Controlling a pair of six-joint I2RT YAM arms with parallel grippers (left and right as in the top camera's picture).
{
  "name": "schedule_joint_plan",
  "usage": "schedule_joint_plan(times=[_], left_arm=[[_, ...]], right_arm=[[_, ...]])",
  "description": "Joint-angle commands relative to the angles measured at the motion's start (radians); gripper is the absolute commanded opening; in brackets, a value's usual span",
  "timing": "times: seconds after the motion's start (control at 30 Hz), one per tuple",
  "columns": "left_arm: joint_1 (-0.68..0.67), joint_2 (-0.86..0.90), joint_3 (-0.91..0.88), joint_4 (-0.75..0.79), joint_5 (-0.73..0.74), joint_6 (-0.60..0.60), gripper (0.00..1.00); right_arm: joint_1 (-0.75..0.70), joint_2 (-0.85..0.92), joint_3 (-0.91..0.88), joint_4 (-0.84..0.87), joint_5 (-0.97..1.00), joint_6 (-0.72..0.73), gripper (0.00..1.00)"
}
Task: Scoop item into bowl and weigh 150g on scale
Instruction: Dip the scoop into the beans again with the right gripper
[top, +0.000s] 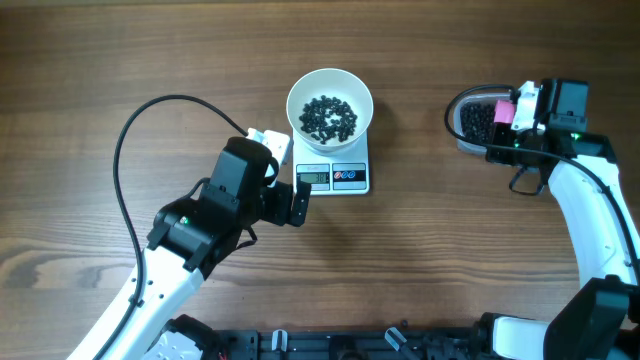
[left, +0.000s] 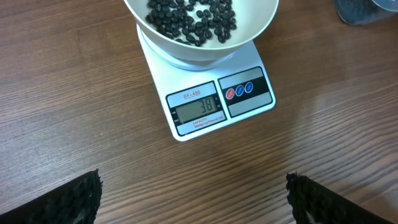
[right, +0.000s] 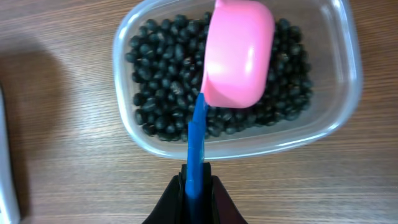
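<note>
The white bowl (top: 330, 88) stands on the small white scale (top: 350, 178) and holds a thin layer of black beans (top: 328, 118). In the left wrist view the bowl (left: 258, 32) is at the top and the scale's display (left: 198, 111) reads 38. My left gripper (left: 193, 190) hovers open over bare wood just in front of the scale, with nothing between its fingers (left: 84, 199). My right gripper (right: 198, 180) is shut on the blue handle (right: 196, 140) of a pink scoop (right: 239, 53). The scoop's head hangs over the beans (right: 161, 74) in the clear tub (right: 127, 134).
The clear tub (top: 462, 125) with the bean supply sits at the right rear, well apart from the scale. The left arm's black cable (top: 130, 140) loops over the table's left side. Dark equipment runs along the front edge (top: 330, 345).
</note>
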Motion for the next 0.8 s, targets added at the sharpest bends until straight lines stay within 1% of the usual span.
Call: schedule_joint_plan(times=[0.0,0.1,0.23,0.63,0.77], left_arm=[[-0.005,0.001,0.003,0.000,-0.006,0.020,1.00],[-0.005,0.001,0.003,0.000,-0.006,0.020,1.00],[-0.005,0.001,0.003,0.000,-0.006,0.020,1.00],[-0.005,0.001,0.003,0.000,-0.006,0.020,1.00],[-0.005,0.001,0.003,0.000,-0.006,0.020,1.00]], right_arm=[[0.002,0.025,-0.010,0.005,-0.123,0.003,0.04],[0.002,0.025,-0.010,-0.006,-0.124,-0.005,0.04],[0.001,0.025,-0.010,-0.033,-0.124,-0.076,0.04],[-0.003,0.025,-0.010,-0.053,-0.155,-0.075,0.04],[-0.007,0.025,-0.010,-0.053,-0.200,-0.076,0.04]])
